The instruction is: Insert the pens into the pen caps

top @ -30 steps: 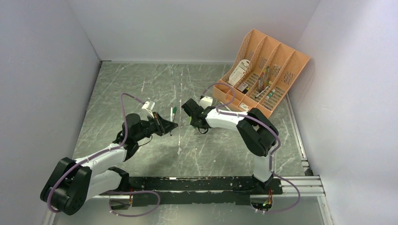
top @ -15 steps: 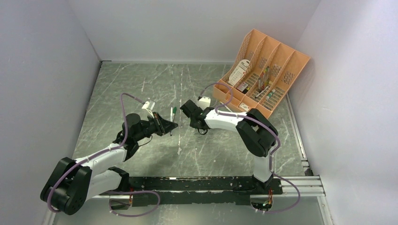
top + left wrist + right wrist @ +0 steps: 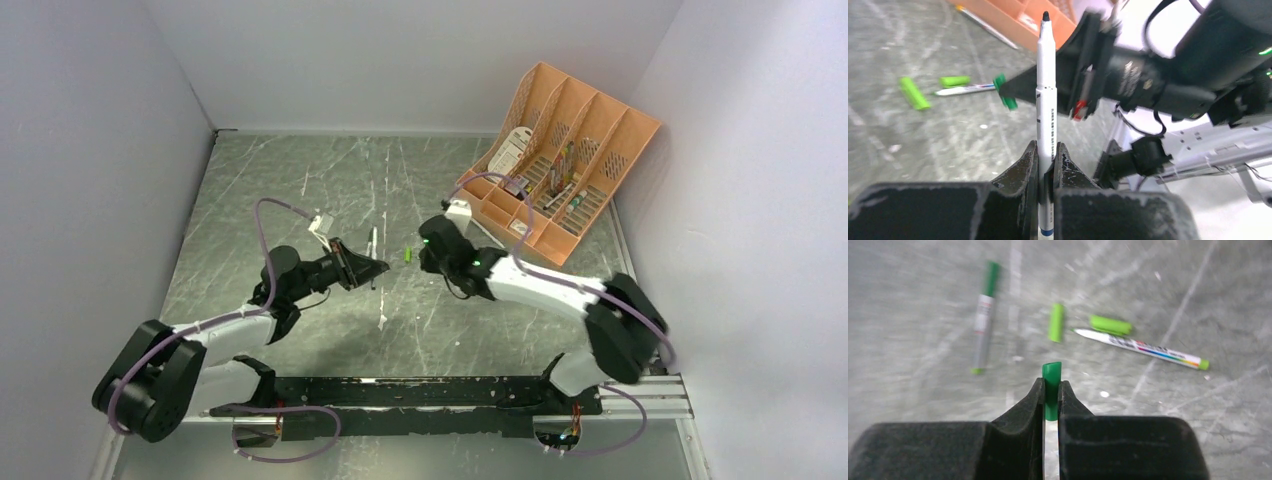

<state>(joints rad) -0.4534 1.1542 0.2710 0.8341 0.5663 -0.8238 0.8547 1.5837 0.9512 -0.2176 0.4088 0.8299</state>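
My left gripper [image 3: 1046, 147] is shut on a pale pen [image 3: 1046, 95] whose dark tip points to the back. My right gripper [image 3: 1051, 385] is shut on a green pen cap [image 3: 1051, 376], held above the table. In the top view the held cap [image 3: 408, 255] faces the left gripper [image 3: 380, 267] across a short gap. On the table lie two lime pen caps [image 3: 1056, 322] [image 3: 1110, 325], an uncapped white pen [image 3: 1143, 347] and a pen [image 3: 982, 327] with a dark green cap on it.
An orange organizer [image 3: 590, 115] with mixed stationery stands at the back right. White walls close in the grey marbled table [image 3: 300, 180] on the left, back and right. A black rail [image 3: 420, 392] runs along the near edge.
My right gripper has shut on the green cap and now holds it raised, facing the left gripper. Its elbow swung out to the right. The left gripper edged slightly right, still gripping its pen.
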